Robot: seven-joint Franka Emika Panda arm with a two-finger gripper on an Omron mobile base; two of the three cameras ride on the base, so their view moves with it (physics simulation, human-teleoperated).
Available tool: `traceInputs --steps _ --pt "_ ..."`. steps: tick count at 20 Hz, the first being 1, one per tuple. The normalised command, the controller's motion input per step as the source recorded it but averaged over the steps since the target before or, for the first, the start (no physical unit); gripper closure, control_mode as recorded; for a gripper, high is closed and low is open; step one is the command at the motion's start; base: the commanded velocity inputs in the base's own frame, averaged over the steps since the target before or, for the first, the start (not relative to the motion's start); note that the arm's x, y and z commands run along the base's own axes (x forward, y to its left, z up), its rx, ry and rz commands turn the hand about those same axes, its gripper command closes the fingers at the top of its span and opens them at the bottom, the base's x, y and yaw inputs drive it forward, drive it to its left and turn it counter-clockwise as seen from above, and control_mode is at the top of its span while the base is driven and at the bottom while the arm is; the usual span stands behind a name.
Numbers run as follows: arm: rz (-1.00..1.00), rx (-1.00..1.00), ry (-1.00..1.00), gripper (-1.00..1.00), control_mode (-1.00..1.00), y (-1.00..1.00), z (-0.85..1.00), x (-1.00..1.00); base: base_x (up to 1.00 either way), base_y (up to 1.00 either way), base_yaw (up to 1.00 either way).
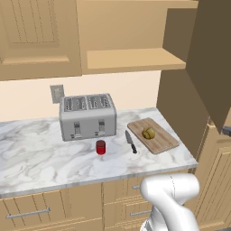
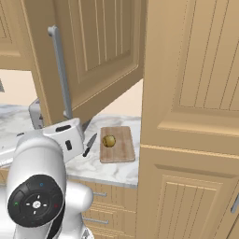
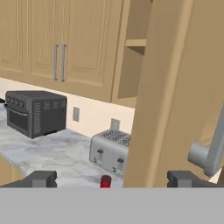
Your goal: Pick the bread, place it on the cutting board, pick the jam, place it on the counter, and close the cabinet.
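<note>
Bread resting on cutting board at counter's right end, board's long axis slanting away from toaster. Jam upright on marble before toaster. Cabinet door swung open, handle vertical. Gripper spread wide, holding nothing, facing door's edge.

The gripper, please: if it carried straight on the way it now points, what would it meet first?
Most likely the open cabinet door: the open gripper faces its edge, the bar handle just right. Depth is unclear; slightly left, it would pass toward the toaster.

Bread on cutting board; jam before toaster.
</note>
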Motion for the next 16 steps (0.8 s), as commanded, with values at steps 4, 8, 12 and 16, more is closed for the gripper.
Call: traceInputs --steps 4,8,12,16 --pt "0.07 0.0 0.0 -1.0 -1.0 0.27 -0.11 0.0 0.0 0.0 0.0" --pt "0.05 0.02 -0.02 -1.0 -1.0 0.2 -0.09 0.02 0.0 0.0 0.0" --pt "0.01 0.11 -0.11 -1.0 -1.0 0.08 0.0 0.0 0.0 0.0 0.0" --pt "0.0 0.15 -0.14 -1.0 -1.0 0.0 -0.03 0.1 0.0 0.0 0.0"
